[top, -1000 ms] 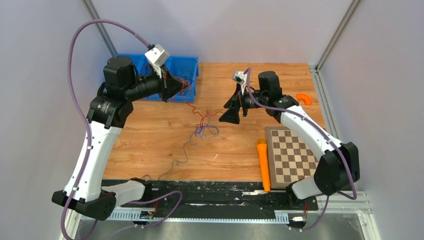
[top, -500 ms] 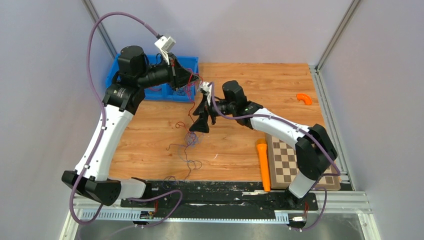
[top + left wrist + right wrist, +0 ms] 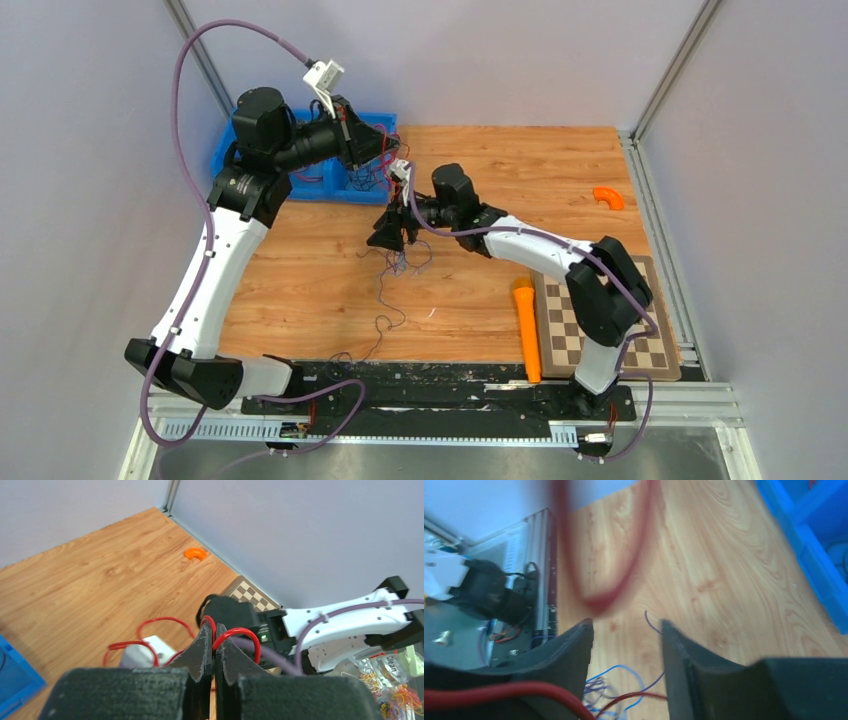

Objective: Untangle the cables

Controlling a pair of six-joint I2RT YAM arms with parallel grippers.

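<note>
The cables (image 3: pixel 404 262) lie in a thin tangle of red, blue and purplish strands on the wooden table, with one strand trailing toward the near edge. My left gripper (image 3: pixel 382 150) hangs beside the blue bin. In the left wrist view that gripper (image 3: pixel 214 630) is shut on a red cable (image 3: pixel 246 631), which loops out on both sides of the fingertips. My right gripper (image 3: pixel 388 236) sits just above the tangle. In the right wrist view its jaws (image 3: pixel 626 626) stand apart, with blue, purple and red strands (image 3: pixel 624 682) lying between and beneath them. A blurred red loop (image 3: pixel 599 600) hangs in front.
A blue bin (image 3: pixel 300 168) with more wires stands at the back left. A chessboard (image 3: pixel 600 320) and an orange cylinder (image 3: pixel 525 330) lie at the near right, under the right arm. A small orange curved piece (image 3: pixel 607 197) sits at the far right.
The right arm has swung left across the table to the tangle, and its jaws have narrowed. The left arm has shifted right with the red cable, dragging the tangle.
</note>
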